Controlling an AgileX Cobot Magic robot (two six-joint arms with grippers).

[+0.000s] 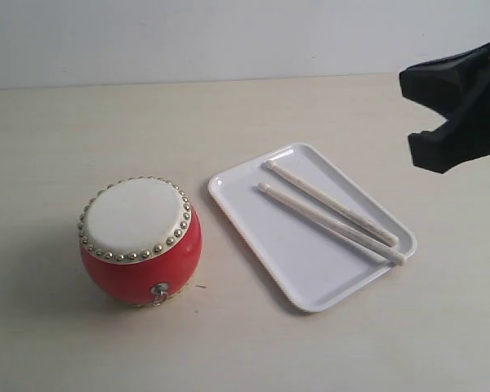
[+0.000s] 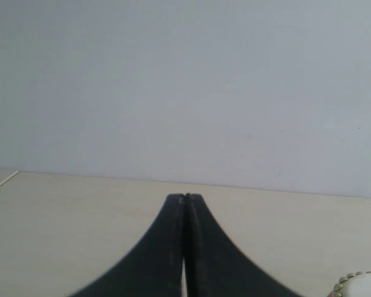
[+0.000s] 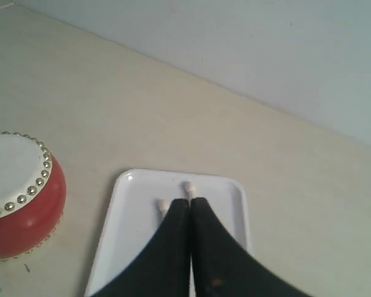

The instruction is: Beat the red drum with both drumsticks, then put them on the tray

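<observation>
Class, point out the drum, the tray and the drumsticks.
drum [image 1: 135, 216], exterior view, middle of its white skin
tray [image 1: 302, 263], exterior view, bare floor near its front
drumsticks [image 1: 331, 201], exterior view, shaft of one stick

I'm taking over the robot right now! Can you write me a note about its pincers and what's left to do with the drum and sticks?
Left pincer: shut, empty.
Right pincer: shut, empty, facing the tray.
Things: both drumsticks lie side by side in the tray; the red drum stands upright beside it, not touching.
Done: sticks are in the tray. Whether the drum was beaten cannot be told.
Left: if it wasn't, take one stick per pincer, beat the drum, return both.
</observation>
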